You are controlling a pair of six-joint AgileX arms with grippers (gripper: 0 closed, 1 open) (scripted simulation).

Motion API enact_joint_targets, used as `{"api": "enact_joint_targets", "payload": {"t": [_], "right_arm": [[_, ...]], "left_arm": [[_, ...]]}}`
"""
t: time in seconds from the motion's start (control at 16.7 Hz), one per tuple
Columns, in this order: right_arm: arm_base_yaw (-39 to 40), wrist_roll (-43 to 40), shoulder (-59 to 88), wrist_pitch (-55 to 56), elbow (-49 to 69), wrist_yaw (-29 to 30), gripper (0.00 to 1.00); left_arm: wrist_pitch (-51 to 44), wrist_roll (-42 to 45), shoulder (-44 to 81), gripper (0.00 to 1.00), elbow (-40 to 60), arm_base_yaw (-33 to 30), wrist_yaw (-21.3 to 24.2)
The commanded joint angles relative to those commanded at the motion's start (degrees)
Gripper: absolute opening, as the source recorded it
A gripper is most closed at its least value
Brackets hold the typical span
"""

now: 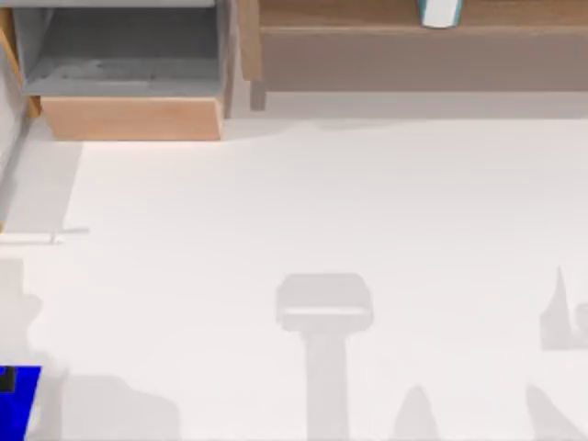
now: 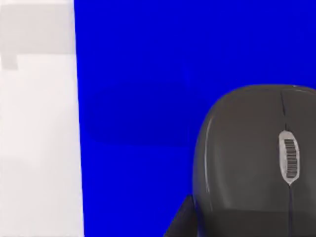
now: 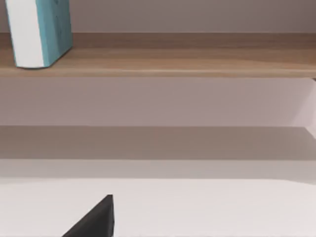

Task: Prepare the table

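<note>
1. Dark grey mouse (image 2: 252, 163) closest to the lens in left wrist view, blue mat (image 2: 148, 74) beneath it, whether held by the left gripper cannot tell; black sliver at the mouse's near edge, likely a fingertip of the left gripper, too little visible to be sure.
2. Blue mat sits at the near left corner of the table (image 1: 303, 211); white table surface just beside the mat's edge.
3. Table itself broad and white, running from the mat out to the wooden shelf (image 1: 413, 23) along the far side, and to the grey-lined drawer box (image 1: 129, 83) at the far left corner.
4. Blue-and-white book (image 3: 37, 32) upright on the shelf, well apart from the mat.
5. Risk, judged: setting the mouse down off-centre could leave it over the mat's edge; smooth rounded shell likely to slip from a shallow pinch.
6. Risk, judged: right arm aimed toward the shelf; a careless reach could tip the upright book.
7. Left arm pose: wrist hanging over the mat, looking straight down at the mouse. Finger opening: cannot tell; nor whether the mouse is held.
8. Right arm pose: low over the table, facing the shelf; dark wedge (image 3: 96, 219) at the frame edge, probably its gripper. Opening: cannot tell.
</note>
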Motion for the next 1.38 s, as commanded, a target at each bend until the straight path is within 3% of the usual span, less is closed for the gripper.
{"api": "enact_joint_targets", "payload": {"t": [0.42, 1.08, 1.38], "right_arm": [[0.0, 0.0, 0.0, 0.0, 0.0, 0.0, 1.0], [0.0, 0.0, 0.0, 0.0, 0.0, 0.0, 1.0], [0.0, 0.0, 0.0, 0.0, 0.0, 0.0, 1.0]], "left_arm": [[0.0, 0.0, 0.0, 0.98, 0.0, 0.0, 0.0], [0.56, 0.31, 0.11, 1.0, 0.02, 0.29, 0.42], [12.33, 6.26, 2.93, 1.0, -0.8, 5.15, 8.03]]}}
